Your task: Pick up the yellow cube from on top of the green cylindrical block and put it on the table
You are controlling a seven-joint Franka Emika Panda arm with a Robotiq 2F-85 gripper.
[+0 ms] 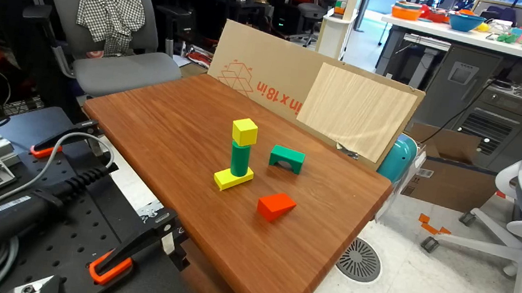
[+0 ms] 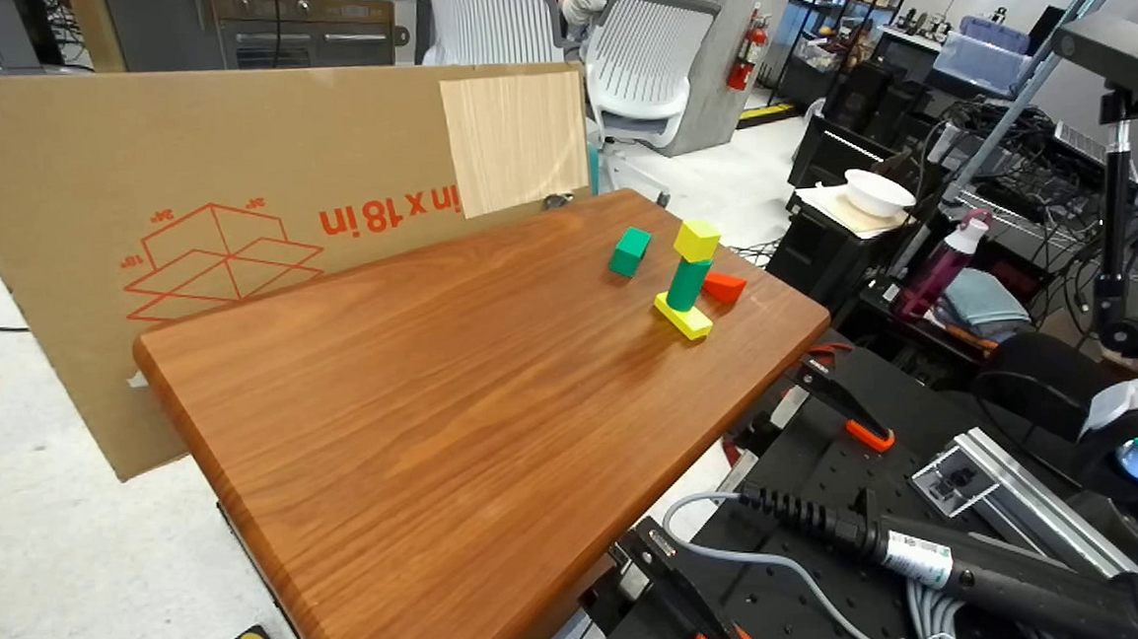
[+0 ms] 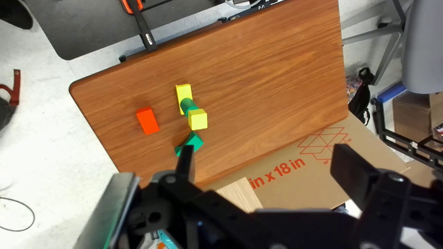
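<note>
Small bright yellow cube (image 1: 244, 132) sits on top of the upright green cylindrical block (image 1: 240, 160), which itself stands on a flat yellow rectangular block (image 1: 234, 180). Flat block reads as a plinth giving the cylinder a wider foot; cube is held up only by the cylinder's top, so a side knock would likely tip both. Green arch-shaped block (image 1: 287, 157) and orange-red wedge block (image 1: 275, 207) lie near the plinth, apart from it, on the glossy reddish-brown wooden table (image 1: 199, 145); probably just distractors. Black clamp with orange handle (image 1: 137, 242) at the table edge presumably ties it to the black perforated bench (image 1: 71, 228); printed brown cardboard panel (image 2: 284, 179) along the opposite edge is likely a backdrop. Black end effector (image 3: 263, 154) shows only in the wrist view: fingers (image 3: 349, 169) spread wide, holding nothing. Cube sits out beyond the fingertips there, not between them, nearly in line with the picture-left finger, so the approach should call for a sideways shift to centre it. Depth is hard to read from that angle, but cube and fingers look well apart. Pick not done; cube needs a straight lift off the cylinder before it goes down on the table.
</note>
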